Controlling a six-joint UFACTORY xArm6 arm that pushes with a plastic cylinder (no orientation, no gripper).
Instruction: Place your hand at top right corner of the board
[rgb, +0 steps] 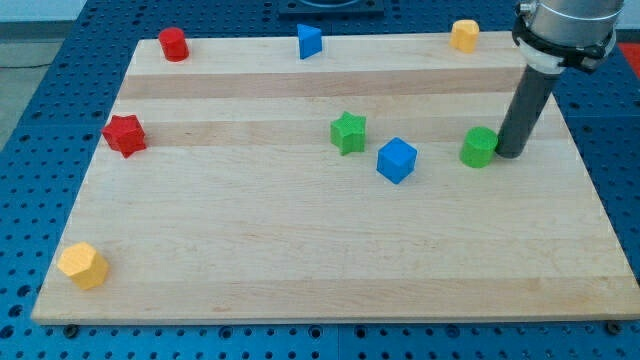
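My tip (508, 153) rests on the wooden board (300, 260) at the view's right, touching or just right of a green cylinder-like block (479, 147). A blue cube (396, 160) lies left of that block and a green star (348, 132) further left. A yellow block (464, 35) sits near the board's top right corner, above and left of my tip.
A blue triangular block (309, 41) and a red cylinder (174, 44) sit along the top edge. A red star (124, 135) is at the left edge and a yellow hexagonal block (83, 265) at the bottom left. The arm's body (565, 30) hangs over the top right.
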